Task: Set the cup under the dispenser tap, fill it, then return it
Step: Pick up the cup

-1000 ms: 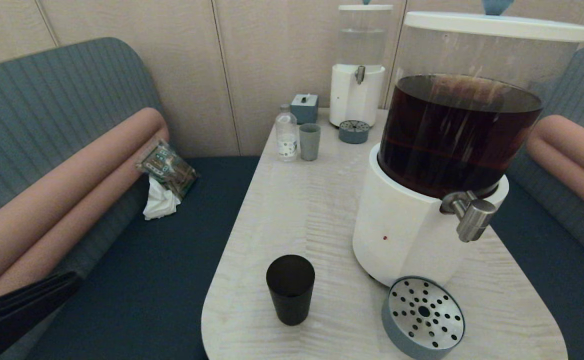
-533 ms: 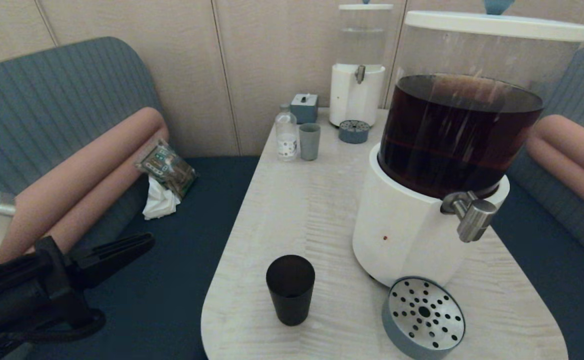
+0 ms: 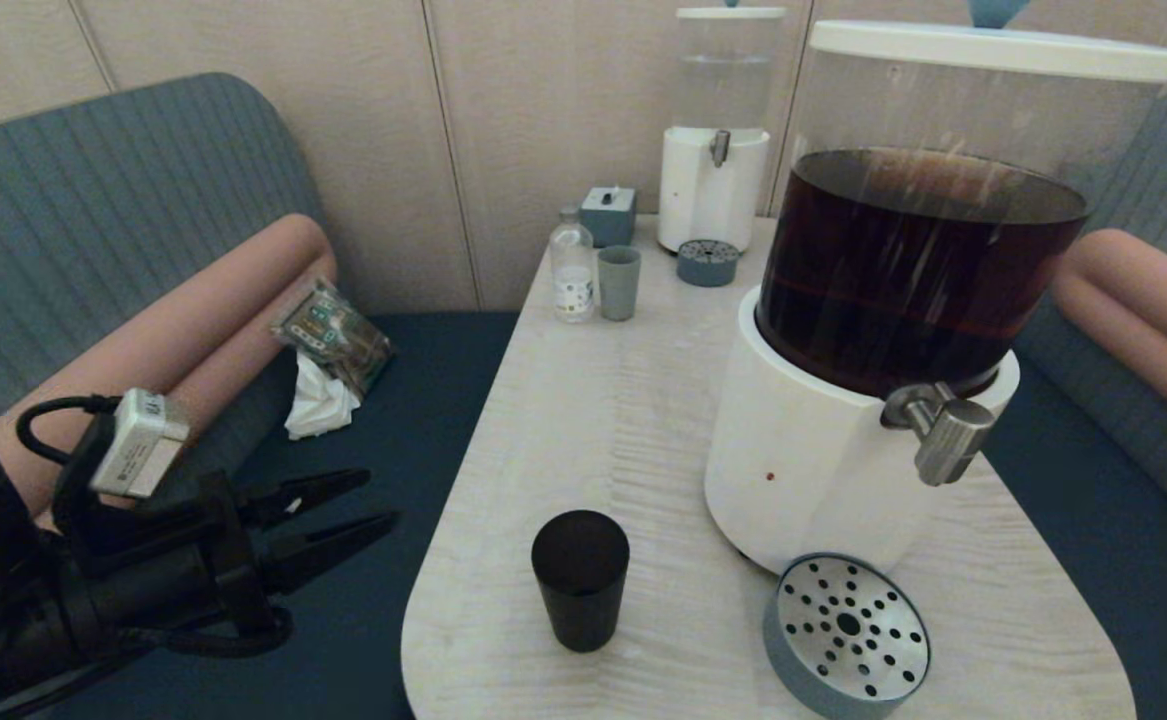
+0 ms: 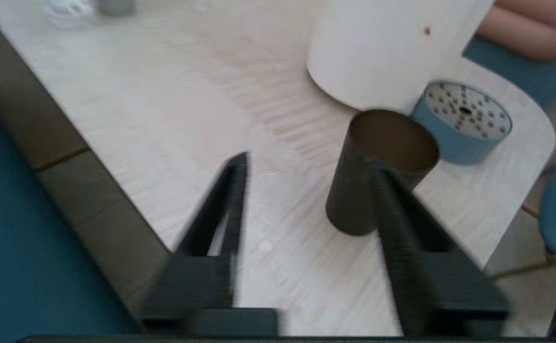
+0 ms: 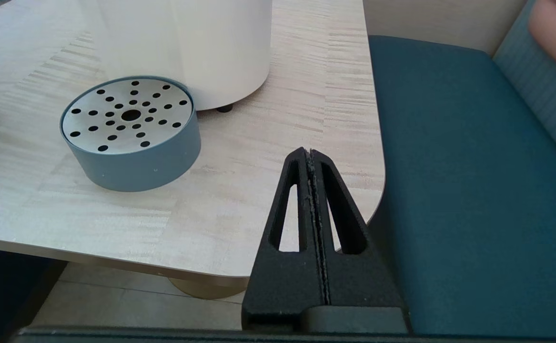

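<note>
stage: reaching, nothing done | cup [image 3: 580, 578] empty on counter [image 3: 593, 420], at 9 o'clock of drip tray [image 3: 846, 632], away from dispenser tap [image 3: 943, 430] | left claw [image 3: 373, 502] spread, at cup's 9 o'clock | right claw [image 5: 310, 153] pressed together, parked | left: grasp, fill, return

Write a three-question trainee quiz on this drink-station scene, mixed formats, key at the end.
1. True or false: the left gripper is shut on the black cup.
2. Which thing stands directly below the dispenser tap?
A. black cup
B. perforated drip tray
C. water bottle
3. Fill in: the right gripper is ___.

Key: 1 false, it is open and short of the cup; 2 B; 3 shut, parked off the table's edge.
</note>
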### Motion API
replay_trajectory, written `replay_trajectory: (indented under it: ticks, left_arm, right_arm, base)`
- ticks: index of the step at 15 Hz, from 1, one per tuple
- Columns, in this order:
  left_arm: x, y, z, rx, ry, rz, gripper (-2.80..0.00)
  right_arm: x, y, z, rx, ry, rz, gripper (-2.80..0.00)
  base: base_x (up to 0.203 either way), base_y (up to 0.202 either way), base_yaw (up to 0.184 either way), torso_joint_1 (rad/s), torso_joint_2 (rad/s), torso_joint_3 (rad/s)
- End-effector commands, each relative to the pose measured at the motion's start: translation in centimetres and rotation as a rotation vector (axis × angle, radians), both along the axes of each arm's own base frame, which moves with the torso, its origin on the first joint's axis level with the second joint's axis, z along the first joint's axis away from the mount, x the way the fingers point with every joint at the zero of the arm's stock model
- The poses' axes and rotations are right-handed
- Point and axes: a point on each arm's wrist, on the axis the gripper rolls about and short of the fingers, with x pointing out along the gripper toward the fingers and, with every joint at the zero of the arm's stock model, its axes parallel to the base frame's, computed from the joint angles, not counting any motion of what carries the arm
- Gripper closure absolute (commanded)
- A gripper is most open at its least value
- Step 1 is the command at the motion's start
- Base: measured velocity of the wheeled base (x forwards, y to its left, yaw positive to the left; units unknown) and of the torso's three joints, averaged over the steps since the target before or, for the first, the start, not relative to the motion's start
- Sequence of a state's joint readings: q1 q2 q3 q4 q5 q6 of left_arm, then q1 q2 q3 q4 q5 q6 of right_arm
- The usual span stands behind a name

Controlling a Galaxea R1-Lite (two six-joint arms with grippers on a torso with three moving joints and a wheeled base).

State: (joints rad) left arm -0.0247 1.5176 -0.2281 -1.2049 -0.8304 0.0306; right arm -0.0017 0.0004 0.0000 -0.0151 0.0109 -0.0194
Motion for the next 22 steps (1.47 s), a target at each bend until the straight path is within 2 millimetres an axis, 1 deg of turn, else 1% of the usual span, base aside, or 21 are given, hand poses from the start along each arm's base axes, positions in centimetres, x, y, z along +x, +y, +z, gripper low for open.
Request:
replay_trajectory:
  ticks: [1,2,4,6,8,9,11,13,15,17,20,22]
  left_arm:
    - [1.2,-0.1,-2.0,0.014,0.062,-0.013,-2.80]
    - [1.1,-0.1,-2.5,0.028,0.055,-0.011,-2.80]
    - [0.8,-0.1,-2.8,0.037,0.049,0.026,-2.80]
    - [0.3,0.0,-3.6,0.054,0.047,0.032,-2.80]
    - [-0.1,-0.2,-4.3,0.071,-0.001,0.016,-2.80]
    - [0.0,-0.6,-4.9,0.072,0.011,-0.012,-2.80]
    - [0.7,-1.1,-6.8,0.071,0.103,-0.074,-2.80]
    - [0.4,-1.4,-7.2,0.049,0.123,-0.192,-2.80]
    - [0.5,-1.5,-7.8,0.038,0.151,-0.235,-2.80]
    - [1.0,-1.6,-8.3,0.013,0.164,-0.328,-2.80]
    - [2.8,-1.8,-8.2,0.015,0.120,-0.341,-2.80]
    - [4.5,-1.9,-8.4,0.023,0.082,-0.345,-2.80]
  right_arm:
    - [0.0,0.0,-0.1,-0.001,0.002,0.000,0.00]
    - [0.0,0.0,-0.1,-0.001,0.002,0.000,0.00]
    - [0.0,0.0,-0.1,-0.001,0.002,0.000,0.00]
    - [0.0,0.0,-0.1,-0.001,0.002,0.000,0.00]
    - [0.0,0.0,-0.1,-0.001,0.002,0.000,0.00]
    - [0.0,0.0,-0.1,-0.001,0.002,0.000,0.00]
    - [0.0,0.0,-0.1,-0.001,0.002,0.000,0.00]
    - [0.0,0.0,-0.1,-0.001,0.002,0.000,0.00]
    - [0.0,0.0,-0.1,-0.001,0.002,0.000,0.00]
    - [0.0,0.0,-0.1,-0.001,0.002,0.000,0.00]
    - [0.0,0.0,-0.1,-0.001,0.002,0.000,0.00]
    - [0.0,0.0,-0.1,-0.001,0.002,0.000,0.00]
  base:
    - [0.000,0.000,0.000,0.000,0.00,0.000]
    - [0.000,0.000,0.000,0.000,0.00,0.000]
    - [0.000,0.000,0.000,0.000,0.00,0.000]
    - [0.000,0.000,0.000,0.000,0.00,0.000]
    - [0.000,0.000,0.000,0.000,0.00,0.000]
    - [0.000,0.000,0.000,0.000,0.00,0.000]
    - [0.000,0.000,0.000,0.000,0.00,0.000]
    - [0.000,0.000,0.000,0.000,0.00,0.000]
    - [0.000,0.000,0.000,0.000,0.00,0.000]
    - [0.000,0.000,0.000,0.000,0.00,0.000]
    - [0.000,0.000,0.000,0.000,0.00,0.000]
    - [0.000,0.000,0.000,0.000,0.00,0.000]
